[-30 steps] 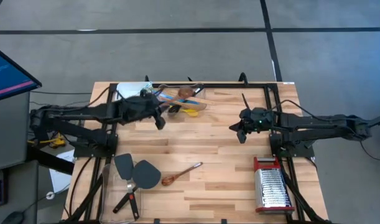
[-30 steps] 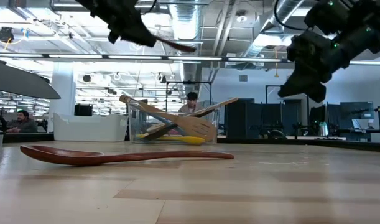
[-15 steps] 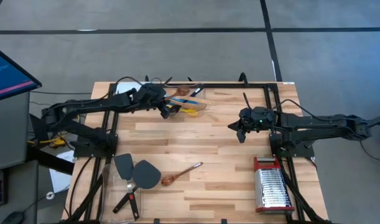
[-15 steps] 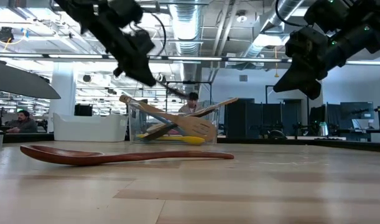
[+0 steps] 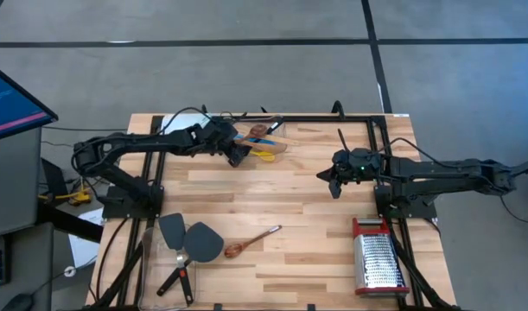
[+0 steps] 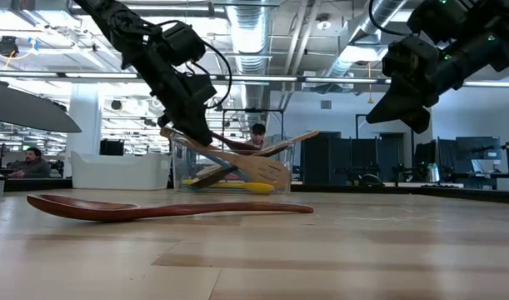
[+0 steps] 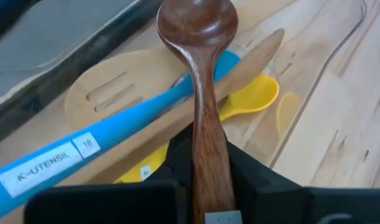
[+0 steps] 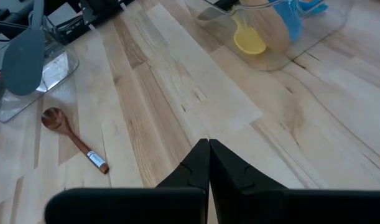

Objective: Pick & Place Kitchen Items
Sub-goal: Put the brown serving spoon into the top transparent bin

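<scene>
The left gripper (image 7: 205, 186) has its jaws clamped on the handle of a dark brown wooden spoon (image 7: 199, 74), its glossy round bowl pointing forward over the clear tub (image 5: 276, 142) at the far edge of the tabletop (image 5: 298, 216). Under the spoon, inside the tub, lie a pale slotted wooden spatula (image 7: 115, 93), a blue silicone utensil (image 7: 84, 149) with a white label on its handle, and a yellow silicone spoon (image 7: 252, 99). From table height the left gripper (image 6: 196, 125) hangs tilted just above the tub (image 6: 187, 167), where wooden handles cross and stick out over the rim. The right gripper (image 5: 331, 181) hovers over the middle of the tabletop's right half, well apart from the tub, its jaws pressed together on nothing. Nearer the front edge a second reddish-brown wooden spoon (image 5: 251, 242) lies flat on the boards, its bowl toward the left and a small label near the handle's end. Just left of it two dark grey spatulas (image 5: 190, 238) rest in another clear tub (image 5: 160, 263). At the front right corner lies a steel box grater (image 5: 378, 259) with red trim.
</scene>
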Motion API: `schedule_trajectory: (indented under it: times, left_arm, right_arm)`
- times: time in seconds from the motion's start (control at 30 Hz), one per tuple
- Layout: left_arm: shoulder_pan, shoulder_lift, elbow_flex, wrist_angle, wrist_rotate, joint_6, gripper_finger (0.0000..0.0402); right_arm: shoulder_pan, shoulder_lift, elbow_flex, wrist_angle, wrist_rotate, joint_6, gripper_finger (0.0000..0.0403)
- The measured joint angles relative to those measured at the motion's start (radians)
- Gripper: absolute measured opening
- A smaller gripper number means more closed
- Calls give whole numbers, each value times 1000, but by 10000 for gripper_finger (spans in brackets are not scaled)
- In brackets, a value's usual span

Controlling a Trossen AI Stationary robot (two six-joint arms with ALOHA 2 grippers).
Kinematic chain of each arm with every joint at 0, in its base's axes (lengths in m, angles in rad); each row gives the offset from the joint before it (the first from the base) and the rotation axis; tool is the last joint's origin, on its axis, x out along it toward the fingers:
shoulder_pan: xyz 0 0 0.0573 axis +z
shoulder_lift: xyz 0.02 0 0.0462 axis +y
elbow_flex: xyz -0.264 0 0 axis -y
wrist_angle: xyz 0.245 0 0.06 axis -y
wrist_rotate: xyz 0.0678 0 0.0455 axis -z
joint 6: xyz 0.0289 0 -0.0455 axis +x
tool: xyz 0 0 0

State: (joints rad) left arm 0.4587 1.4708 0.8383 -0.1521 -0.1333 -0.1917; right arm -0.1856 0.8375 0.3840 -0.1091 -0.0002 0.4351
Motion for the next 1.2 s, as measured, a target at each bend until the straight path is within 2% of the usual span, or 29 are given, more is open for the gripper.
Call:
schedule_trajectory:
  times: [0.13, 0.33, 0.63, 1.2]
  left_arm:
    - [0, 6, 0, 4, -1, 0, 32]
    - [2, 6, 0, 5, -1, 0, 60]
    - [2, 6, 0, 5, -5, 0, 39]
    - [2, 4, 0, 16, -9, 34, 132]
  right_arm:
    - [0, 0, 0, -1, 0, 0, 0]
    - [0, 0, 0, -1, 0, 0, 0]
    - [0, 0, 0, -1, 0, 0, 0]
    - [0, 0, 0, -1, 0, 0, 0]
